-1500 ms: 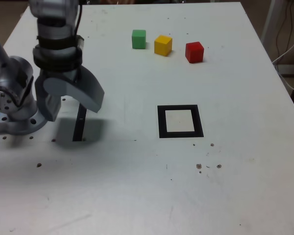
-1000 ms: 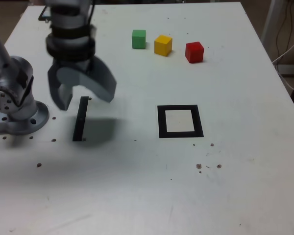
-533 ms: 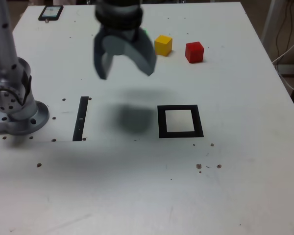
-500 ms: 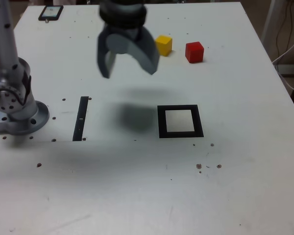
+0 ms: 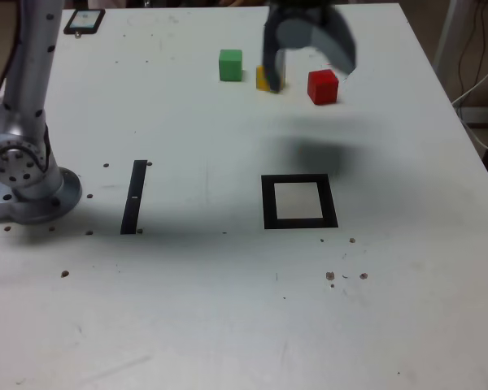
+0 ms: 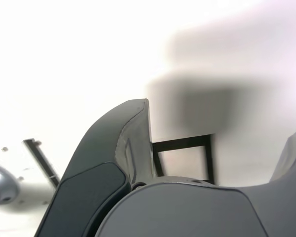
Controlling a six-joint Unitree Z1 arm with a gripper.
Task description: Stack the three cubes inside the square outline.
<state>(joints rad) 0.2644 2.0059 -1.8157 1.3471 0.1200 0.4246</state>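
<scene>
The grey two-jawed hand (image 5: 311, 55) gapes empty at upper centre-right of the exterior view — beside it, the small solid red cube (image 5: 322, 87) looks light and stiff, best pinched across opposite side faces.

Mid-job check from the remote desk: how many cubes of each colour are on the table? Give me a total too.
Red cube: 1
Yellow cube, partly hidden behind the fingers: 1
Green cube: 1
Total: 3
</scene>
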